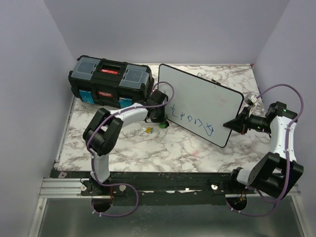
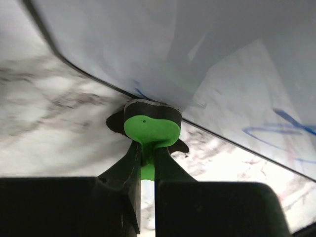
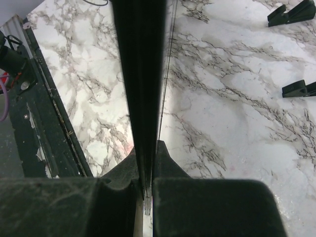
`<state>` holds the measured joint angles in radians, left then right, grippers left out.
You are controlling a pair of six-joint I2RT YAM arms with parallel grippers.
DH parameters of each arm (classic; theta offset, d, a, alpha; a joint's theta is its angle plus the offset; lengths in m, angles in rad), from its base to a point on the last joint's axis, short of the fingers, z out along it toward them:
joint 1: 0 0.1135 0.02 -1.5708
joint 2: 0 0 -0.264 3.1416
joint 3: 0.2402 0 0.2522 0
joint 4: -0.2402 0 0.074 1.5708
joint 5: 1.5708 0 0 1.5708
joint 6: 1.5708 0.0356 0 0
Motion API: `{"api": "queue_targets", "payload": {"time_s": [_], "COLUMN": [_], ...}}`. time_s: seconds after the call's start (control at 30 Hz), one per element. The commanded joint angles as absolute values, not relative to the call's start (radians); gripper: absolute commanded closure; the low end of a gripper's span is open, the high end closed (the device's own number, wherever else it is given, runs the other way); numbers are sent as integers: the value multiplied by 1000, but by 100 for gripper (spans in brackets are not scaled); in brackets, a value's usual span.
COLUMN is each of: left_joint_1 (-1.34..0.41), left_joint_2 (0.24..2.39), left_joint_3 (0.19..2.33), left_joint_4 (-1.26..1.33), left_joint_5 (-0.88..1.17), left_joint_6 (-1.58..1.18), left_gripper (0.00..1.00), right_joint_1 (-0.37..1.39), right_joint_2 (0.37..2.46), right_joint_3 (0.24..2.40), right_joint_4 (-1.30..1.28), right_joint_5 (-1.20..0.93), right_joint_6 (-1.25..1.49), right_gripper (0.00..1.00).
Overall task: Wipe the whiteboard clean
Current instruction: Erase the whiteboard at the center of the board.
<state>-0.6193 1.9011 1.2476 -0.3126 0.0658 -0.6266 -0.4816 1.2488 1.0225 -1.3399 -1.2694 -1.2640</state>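
Note:
The whiteboard (image 1: 202, 98), white with a thin black rim and blue lettering (image 1: 190, 120) along its near edge, is tilted up off the marble table. My right gripper (image 1: 236, 123) is shut on its right edge; in the right wrist view the board (image 3: 140, 74) runs edge-on between the fingers (image 3: 170, 163). My left gripper (image 1: 160, 118) is shut on a green eraser (image 2: 150, 129) with a dark felt pad, which sits at the board's lower left rim (image 2: 89, 74). Blue strokes (image 2: 281, 128) show to the eraser's right.
A black toolbox (image 1: 109, 81) with red labels stands at the back left, close to the board's left corner. A small yellow piece (image 1: 147, 130) lies on the table near the left gripper. Two black feet (image 3: 291, 14) lie on the marble under the board.

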Motion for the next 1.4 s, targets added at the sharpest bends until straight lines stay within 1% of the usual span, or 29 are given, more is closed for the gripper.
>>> {"api": "queue_targets", "payload": {"time_s": [0.0, 0.17, 0.23, 0.5, 0.7, 0.83, 0.97, 1.13, 1.23, 1.37], "left_joint_1": [-712, -736, -726, -575, -561, -567, -610, -693, -716, -724], "left_joint_2": [1927, 1909, 1899, 1827, 1812, 1828, 1836, 1856, 1893, 1922], "left_joint_3": [1262, 1218, 1213, 1175, 1210, 1231, 1250, 1279, 1315, 1314], "left_joint_4": [-280, -235, -252, -312, -345, -352, -347, -356, -411, -435], "left_joint_5": [152, 179, 152, 66, 32, 19, 8, -102, -161, -179], "left_joint_6": [-663, -698, -688, -610, -551, -521, -502, -491, -497, -513], "left_gripper": [100, 100, 100, 100, 100, 100, 100, 100, 100, 100], "right_joint_1": [-462, -462, -462, -462, -462, -462, -462, -462, -462, -462], "right_joint_2": [1224, 1225, 1224, 1208, 1203, 1195, 1209, 1215, 1209, 1207], "right_joint_3": [1023, 1023, 1022, 1028, 1104, 1127, 1148, 1175, 1184, 1195], "right_joint_4": [-1420, -1419, -1419, -1420, -1419, -1419, -1419, -1419, -1419, -1419], "right_joint_5": [-1356, -1356, -1356, -1345, -1287, -1269, -1257, -1228, -1215, -1222], "right_joint_6": [-1273, -1273, -1273, -1278, -1235, -1186, -1110, -1034, -1015, -1000], "right_gripper": [99, 99, 99, 99, 99, 99, 99, 99, 99, 99]}}
